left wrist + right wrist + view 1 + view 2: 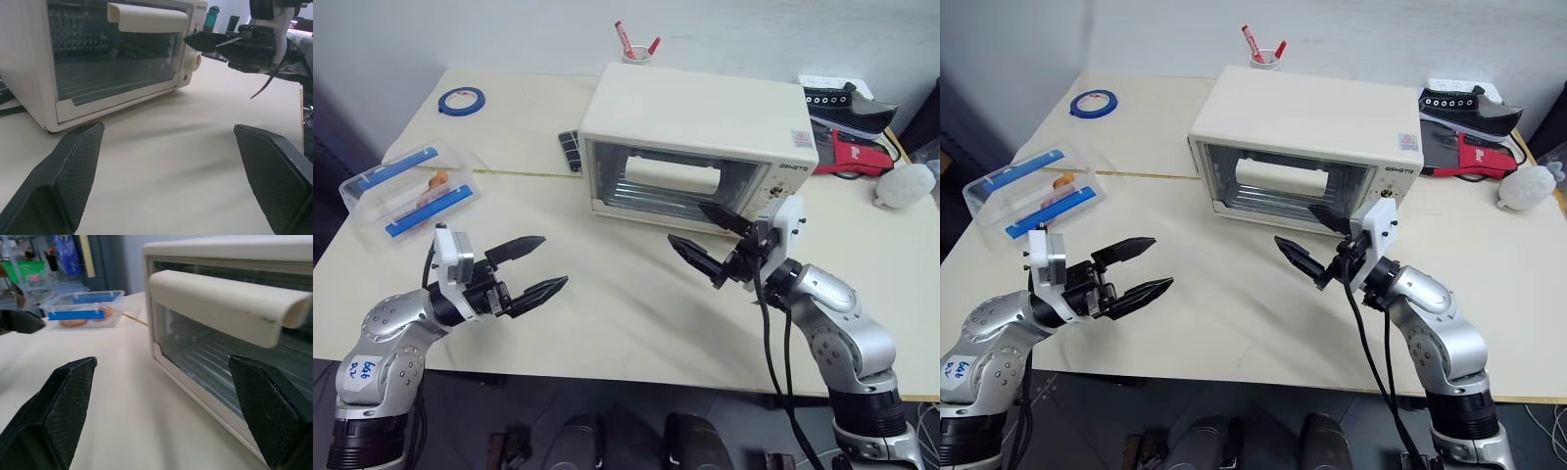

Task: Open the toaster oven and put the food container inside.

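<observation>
The cream-white toaster oven (695, 137) stands at the middle back of the table with its glass door shut and its bar handle (220, 303) across the top of the door. The food container (408, 190), a clear box with blue clips and orange food inside, lies at the table's left edge. My right gripper (710, 240) hovers open just in front of the oven door's lower right part, touching nothing. Over the front left of the table my left gripper (530, 266) is open and empty, pointing toward the oven.
A blue tape roll (461, 99) lies at the back left. A cup with red pens (635, 47) stands behind the oven. To the oven's right are a black shoe, a red thing and a white plush thing (904, 184). The table's front edge runs below both arms.
</observation>
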### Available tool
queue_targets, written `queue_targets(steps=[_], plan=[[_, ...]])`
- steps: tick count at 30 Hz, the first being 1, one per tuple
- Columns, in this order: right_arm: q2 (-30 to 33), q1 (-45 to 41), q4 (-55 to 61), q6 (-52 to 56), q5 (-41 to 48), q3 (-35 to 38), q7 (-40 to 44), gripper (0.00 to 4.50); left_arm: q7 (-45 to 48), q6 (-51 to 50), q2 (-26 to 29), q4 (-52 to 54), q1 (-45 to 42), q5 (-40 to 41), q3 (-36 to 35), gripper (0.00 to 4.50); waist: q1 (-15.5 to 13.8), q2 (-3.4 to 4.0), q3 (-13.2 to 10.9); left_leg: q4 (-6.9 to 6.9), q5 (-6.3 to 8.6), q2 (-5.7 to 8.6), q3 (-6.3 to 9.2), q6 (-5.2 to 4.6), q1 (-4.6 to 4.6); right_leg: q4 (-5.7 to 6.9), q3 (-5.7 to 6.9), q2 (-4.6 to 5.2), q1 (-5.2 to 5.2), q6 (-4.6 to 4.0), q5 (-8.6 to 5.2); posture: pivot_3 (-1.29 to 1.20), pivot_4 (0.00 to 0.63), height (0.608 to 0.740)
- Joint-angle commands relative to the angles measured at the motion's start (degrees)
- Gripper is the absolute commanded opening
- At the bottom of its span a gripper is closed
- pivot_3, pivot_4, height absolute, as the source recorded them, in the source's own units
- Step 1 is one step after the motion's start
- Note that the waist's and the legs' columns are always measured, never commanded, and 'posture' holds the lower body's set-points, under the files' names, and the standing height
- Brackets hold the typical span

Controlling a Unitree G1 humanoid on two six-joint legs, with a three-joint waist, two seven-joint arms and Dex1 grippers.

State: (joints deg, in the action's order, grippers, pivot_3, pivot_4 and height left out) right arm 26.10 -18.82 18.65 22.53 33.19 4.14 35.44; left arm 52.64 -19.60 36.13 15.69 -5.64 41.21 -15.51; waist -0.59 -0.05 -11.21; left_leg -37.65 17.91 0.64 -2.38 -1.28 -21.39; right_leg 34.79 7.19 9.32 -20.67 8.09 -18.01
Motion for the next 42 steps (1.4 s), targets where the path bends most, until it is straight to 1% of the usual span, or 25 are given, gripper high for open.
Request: queue_targets(steps=[1, 7, 12, 16, 19, 22, 23, 25, 28, 33, 35, 37, 38, 41, 42], plan=[[0.25, -2.42, -0.61, -1.74, -0.21, 2.63, -0.25, 4.45, 0.18, -0.12, -0.14, 2.62, -0.25, 1.73, -1.10, 4.50, 0.13, 0.00, 0.00, 0.00, 0.00, 0.00, 0.00, 0.00, 0.00, 0.01, 0.01, 0.00, 0.00, 0.00, 0.00, 0.00, 0.150, 0.740], [-0.84, -3.51, 0.09, -4.94, 0.33, 2.09, 3.06, 4.45, -0.47, 0.98, -0.92, 1.55, -1.95, 1.11, -1.31, 4.50, 0.57, 0.00, 0.00, 0.07, 0.00, -0.01, 0.01, 0.01, -0.02, -0.06, 0.03, -0.01, -0.02, 0.00, 0.00, 0.00, 0.150, 0.740], [0.76, 1.11, 3.23, -2.65, 1.85, 0.98, 6.08, 4.45, 0.89, 0.02, -0.14, 0.47, -2.31, 1.28, -1.25, 4.50, 0.58, 0.00, 0.00, 0.07, 0.00, -0.01, 0.01, 0.00, -0.03, -0.07, 0.03, -0.01, -0.02, 0.00, 0.00, 0.00, 0.150, 0.740], [1.78, 4.43, 5.10, -2.02, 2.82, 1.45, 7.75, 4.45, 1.75, -0.71, 1.26, -1.45, -3.96, 1.64, -2.09, 4.50, 0.55, -0.01, 0.00, 0.06, 0.00, -0.01, 0.01, 0.00, -0.02, -0.06, 0.03, -0.01, -0.01, 0.00, 0.00, 0.00, 0.150, 0.740], [3.51, 6.92, 5.98, -3.95, 1.80, 1.27, 10.70, 4.45, 1.80, -1.65, 2.14, -3.21, -6.36, 2.38, -2.93, 4.50, 0.53, -0.01, 0.00, 0.06, 0.00, -0.01, 0.01, 0.00, -0.01, -0.05, 0.02, -0.01, -0.01, 0.00, 0.00, 0.00, 0.150, 0.740], [6.82, 11.03, 5.45, -9.31, -2.37, 0.00, 16.18, 4.45, 2.54, -2.03, 2.59, -6.32, -9.67, 2.62, -3.66, 4.50, 0.45, -0.03, -0.02, 0.09, 0.00, -0.01, 0.01, 0.00, -0.02, -0.11, 0.04, -0.02, -0.01, 0.00, 0.00, 0.00, 0.150, 0.740], [7.50, 12.15, 5.17, -10.70, -3.38, -0.39, 17.37, 4.48, 3.72, -3.47, 3.00, -7.52, -10.91, 3.80, -3.65, 4.31, 0.44, -0.04, -0.02, 0.09, 0.01, -0.01, 0.01, 0.00, -0.02, -0.13, 0.04, -0.03, -0.01, 0.00, 0.00, 0.00, 0.150, 0.740], [7.85, 13.04, 4.73, -12.15, -4.39, -0.74, 18.24, 4.50, 5.63, -3.95, 3.56, -10.28, -13.48, 3.68, -2.98, 3.94, 0.43, -0.05, -0.02, 0.10, 0.00, 0.00, 0.00, 0.00, -0.02, -0.13, 0.04, -0.03, 0.00, 0.00, 0.00, 0.00, 0.150, 0.740], [7.01, 12.23, 4.42, -12.11, -3.97, -0.18, 17.59, 4.50, 7.24, -1.00, 2.93, -16.71, -19.07, -0.04, -0.97, 3.03, 0.49, -0.06, -0.03, 0.00, 0.00, -0.01, -0.01, 0.00, 0.01, -0.01, 0.03, -0.03, 0.01, 0.00, 0.00, 0.00, 0.150, 0.740], [7.38, 10.72, 3.19, -12.73, -4.21, -0.28, 18.45, 4.50, 8.71, 10.75, -2.46, -33.42, -33.05, -10.10, 5.31, 1.40, -0.16, -0.12, -0.05, -0.09, -0.01, 0.02, 0.00, 0.00, 0.00, 0.03, 0.04, -0.03, 0.04, 0.01, 0.01, 0.00, 0.150, 0.740], [7.46, 10.71, 3.23, -12.80, -4.33, -0.30, 18.59, 4.50, 7.80, 14.36, -4.91, -39.94, -37.54, -12.38, 5.91, 0.82, -0.66, -0.15, -0.07, -0.10, 0.00, 0.05, 0.00, -0.01, -0.04, -0.03, 0.07, -0.03, 0.03, 0.02, 0.01, 0.00, 0.150, 0.740], [7.45, 11.00, 3.57, -12.73, -4.32, -0.03, 18.35, 4.50, 9.52, 15.37, -5.79, -43.05, -39.21, -12.47, 5.63, 0.18, -0.79, -0.17, -0.08, -0.11, 0.00, 0.19, -0.01, -0.02, -0.13, -0.08, 0.12, -0.03, 0.00, 0.03, 0.01, 0.00, 0.150, 0.740], [7.54, 11.20, 3.89, -12.55, -4.31, 0.33, 18.00, 4.50, 12.18, 13.93, -5.71, -42.85, -39.07, -11.12, 5.50, 0.04, -0.62, -0.20, -0.10, -0.11, 0.00, 0.23, 0.00, -0.02, -0.16, -0.10, 0.15, -0.03, -0.01, 0.04, 0.02, 0.00, 0.150, 0.740], [6.79, 11.55, 4.90, -10.39, -2.75, 2.60, 14.62, 4.50, 15.75, 10.66, -4.43, -41.30, -37.30, -9.69, 4.99, 0.04, -0.15, -0.25, -0.14, -0.09, 0.01, 0.22, -0.04, -0.02, -0.17, -0.08, 0.22, -0.04, -0.05, 0.04, 0.02, 0.00, 0.150, 0.740], [6.64, 11.74, 5.09, -9.84, -2.43, 3.08, 13.67, 4.50, 15.20, 10.10, -4.04, -40.86, -36.51, -9.70, 4.24, 0.04, -0.03, -0.25, -0.14, -0.10, 0.01, 0.20, -0.04, -0.02, -0.16, -0.06, 0.22, -0.04, -0.05, 0.04, 0.02, 0.00, 0.150, 0.740]])
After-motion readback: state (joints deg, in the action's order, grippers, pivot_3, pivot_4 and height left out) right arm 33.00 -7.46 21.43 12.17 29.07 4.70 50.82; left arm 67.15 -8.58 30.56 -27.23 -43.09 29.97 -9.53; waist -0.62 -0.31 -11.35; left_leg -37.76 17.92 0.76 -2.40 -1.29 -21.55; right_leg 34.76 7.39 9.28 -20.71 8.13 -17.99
